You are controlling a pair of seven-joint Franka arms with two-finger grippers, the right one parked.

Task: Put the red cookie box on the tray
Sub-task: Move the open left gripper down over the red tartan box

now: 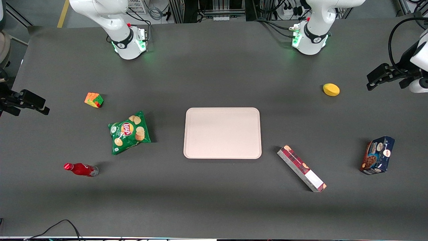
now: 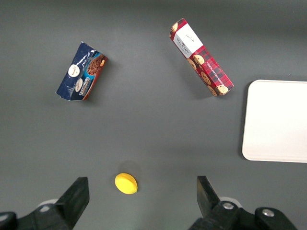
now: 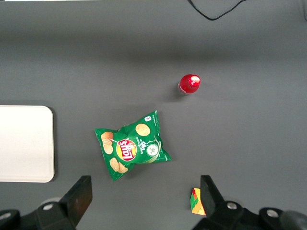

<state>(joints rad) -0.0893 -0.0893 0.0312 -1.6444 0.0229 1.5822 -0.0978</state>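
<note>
The red cookie box point(image 1: 301, 168) lies flat on the dark table point(image 1: 214, 194), apart from the tray point(image 1: 222, 133) and just off its nearest corner, toward the working arm's end. Its long axis runs diagonally: the plaid end points at the tray, the white-label end point(image 2: 186, 37) away from it and nearer the front camera. Cookie pictures show along its side; the writing is too small to read.

The left gripper point(image 2: 142, 197) hovers high over the table with its jaws spread wide and nothing between them. The box sits well ahead of the jaws, out past the finger point(image 2: 206, 192) on the tray's side. A yellow round object point(image 2: 126, 183) lies on the table between the fingertips. A dark-blue chocolate-cookie package point(image 2: 81, 71), its label partly reading "Choco", stands ahead of the other finger.

Toward the parked arm's end lie a green Lay's chip bag point(image 1: 129, 132), a Rubik's cube point(image 1: 94, 99) and a red bottle point(image 1: 80, 169).
</note>
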